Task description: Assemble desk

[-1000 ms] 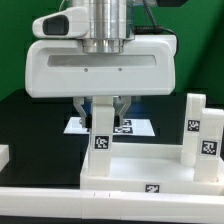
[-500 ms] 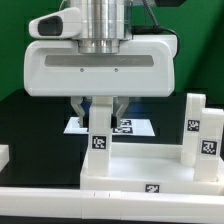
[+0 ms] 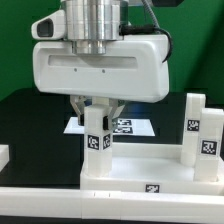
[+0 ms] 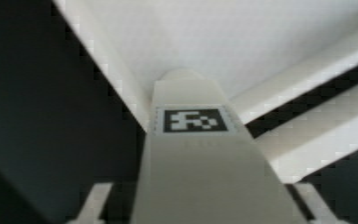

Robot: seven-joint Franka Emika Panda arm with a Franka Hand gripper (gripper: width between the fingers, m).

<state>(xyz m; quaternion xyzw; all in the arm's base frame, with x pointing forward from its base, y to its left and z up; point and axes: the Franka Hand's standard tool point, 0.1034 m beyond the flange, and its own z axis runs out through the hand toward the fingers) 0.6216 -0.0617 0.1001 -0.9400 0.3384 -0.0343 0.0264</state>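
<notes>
The gripper [image 3: 96, 110], closed on the leg [image 3: 96, 140] standing in the tabletop [image 3: 140, 172] corner socket at the exterior view's left, has been rotated, suggesting screwing-in is underway.

A green wall [image 3: 20, 40] stands behind the black table [image 3: 30, 120].

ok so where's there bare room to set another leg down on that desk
Free: the tabletop stretch between the gripped leg and the standing leg. Crowded: under the gripper, and behind, where the marker board lies.
</notes>
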